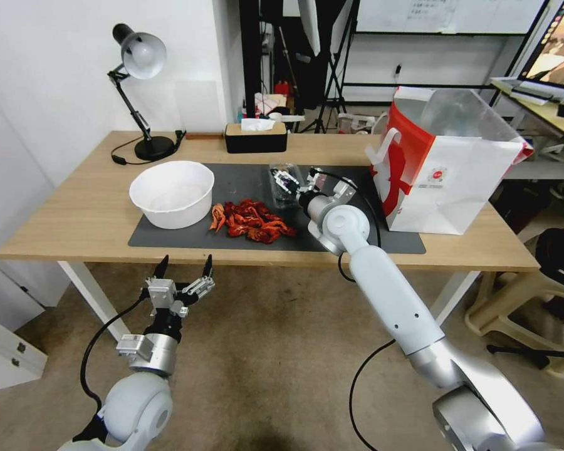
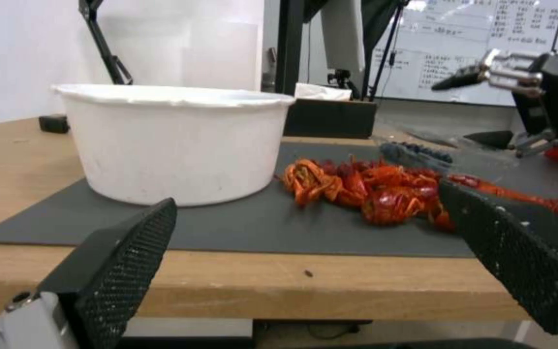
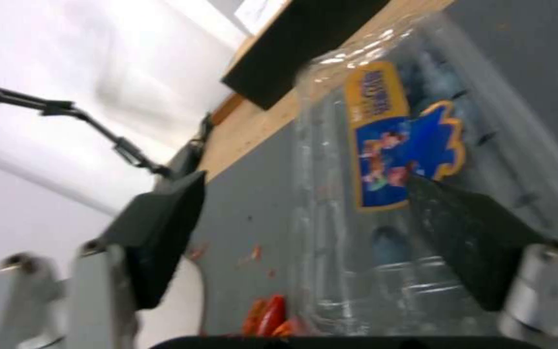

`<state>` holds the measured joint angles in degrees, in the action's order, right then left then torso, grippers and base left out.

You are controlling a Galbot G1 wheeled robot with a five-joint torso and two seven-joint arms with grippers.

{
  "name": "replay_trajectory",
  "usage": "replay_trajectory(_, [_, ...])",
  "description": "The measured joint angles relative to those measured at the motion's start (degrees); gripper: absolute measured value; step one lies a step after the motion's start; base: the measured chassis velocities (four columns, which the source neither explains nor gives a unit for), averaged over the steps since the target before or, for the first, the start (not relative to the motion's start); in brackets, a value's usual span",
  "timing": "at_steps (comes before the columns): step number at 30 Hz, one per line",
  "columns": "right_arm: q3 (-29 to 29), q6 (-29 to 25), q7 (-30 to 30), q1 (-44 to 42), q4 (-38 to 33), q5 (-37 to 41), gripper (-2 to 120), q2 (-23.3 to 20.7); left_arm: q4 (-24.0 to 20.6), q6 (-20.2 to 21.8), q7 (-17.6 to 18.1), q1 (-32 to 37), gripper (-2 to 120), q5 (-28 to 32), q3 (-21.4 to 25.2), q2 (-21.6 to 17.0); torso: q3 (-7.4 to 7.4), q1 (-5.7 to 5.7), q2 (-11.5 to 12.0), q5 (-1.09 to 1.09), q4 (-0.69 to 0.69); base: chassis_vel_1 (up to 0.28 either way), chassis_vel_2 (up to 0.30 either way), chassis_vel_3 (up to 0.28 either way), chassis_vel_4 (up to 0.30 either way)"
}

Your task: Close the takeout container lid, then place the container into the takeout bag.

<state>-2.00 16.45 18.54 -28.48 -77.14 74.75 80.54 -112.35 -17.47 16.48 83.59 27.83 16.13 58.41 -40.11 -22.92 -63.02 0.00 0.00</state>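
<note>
The takeout container [image 1: 277, 191] is a small clear clamshell on the grey mat [image 1: 244, 241], between the crayfish and the takeout bag [image 1: 448, 181]. Dark blueberries show inside the container [image 2: 414, 152]. Its clear lid [image 3: 395, 140] carries a blue and yellow label; I cannot tell if it is shut. My right gripper [image 1: 289, 181] is open at the container, with one finger [image 3: 472, 237] against the clear plastic and the other finger [image 3: 160, 232] apart from it. My left gripper [image 1: 185, 268] hangs open and holds nothing, in front of the table's front edge.
A big white bowl [image 1: 172, 193] stands at the mat's left end, with a pile of red crayfish [image 1: 252, 221] beside it. At the back of the table are a black desk lamp [image 1: 141, 94] and a tissue box [image 1: 255, 136].
</note>
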Motion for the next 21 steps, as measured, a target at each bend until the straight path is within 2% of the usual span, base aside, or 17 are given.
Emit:
replay_trajectory(1, [0.0,0.0,0.0,0.0,0.0,0.0,76,0.0,0.0,0.0,0.0,0.0,100,0.0,0.0,0.0,0.00,0.00,0.0,0.00,0.00,0.000,0.000,0.000,0.000])
replay_trajectory(3, [0.5,0.1,2.1,0.3,0.2,-2.7,67,0.1,-0.3,0.0,-0.1,-0.1,100,0.2,0.0,-0.4,0.00,0.00,0.0,0.00,0.00,0.000,0.000,0.000,0.000])
replay_trajectory(4, [0.5,0.1,2.1,0.3,0.2,-2.7,67,0.1,-0.3,0.0,-0.1,-0.1,100,0.2,0.0,-0.4,0.00,0.00,0.0,0.00,0.00,0.000,0.000,0.000,0.000])
replay_trajectory(6, [1.0,0.4,3.1,0.5,0.2,-5.0,57,-0.1,-0.7,0.0,-0.3,-0.3,100,0.5,0.1,-0.8,0.00,0.00,0.0,0.00,0.00,0.000,0.000,0.000,0.000])
replay_trajectory(7, [1.0,0.4,3.1,0.5,0.2,-5.0,57,-0.1,-0.7,0.0,-0.3,-0.3,100,0.5,0.1,-0.8,0.00,0.00,0.0,0.00,0.00,0.000,0.000,0.000,0.000])
replay_trajectory(9, [1.5,1.0,4.0,0.6,0.2,-6.7,44,-0.4,-1.1,0.0,-0.4,-0.4,100,0.8,0.1,-1.2,0.00,0.00,0.0,0.00,0.00,0.000,0.000,0.000,0.000])
replay_trajectory(10, [1.5,1.0,4.0,0.6,0.2,-6.7,44,-0.4,-1.1,0.0,-0.4,-0.4,100,0.8,0.1,-1.2,0.00,0.00,0.0,0.00,0.00,0.000,0.000,0.000,0.000])
replay_trajectory(13, [2.4,2.0,5.7,1.1,0.0,-8.7,30,-0.7,-1.5,0.2,-0.5,-0.7,100,1.2,-0.1,-1.9,0.00,0.01,0.0,0.00,0.00,0.000,0.000,0.000,0.000])
replay_trajectory(15, [2.7,2.4,6.0,1.3,-0.1,-9.1,26,-0.9,-1.6,0.2,-0.5,-0.8,100,1.3,-0.2,-2.1,0.00,0.00,0.0,0.00,0.00,0.000,0.000,0.000,0.000])
replay_trajectory(16, [3.1,2.9,6.5,1.5,-0.1,-9.9,18,-1.1,-1.9,0.4,-0.6,-1.0,100,1.8,-0.4,-2.5,0.00,0.00,0.0,0.00,0.00,0.000,0.000,0.000,0.000])
replay_trajectory(18, [3.3,3.0,6.5,1.6,-0.1,-10.1,16,-1.2,-2.0,0.5,-0.6,-1.1,100,2.0,-0.4,-2.6,0.00,0.01,0.0,0.00,0.00,0.000,0.000,0.000,0.000])
replay_trajectory(21, [4.5,4.6,6.8,2.1,-0.2,-12.1,2,-2.0,-2.9,1.1,-1.0,-2.1,100,4.0,-0.6,-4.1,0.00,0.01,0.0,0.00,0.00,0.000,0.000,0.000,0.000])
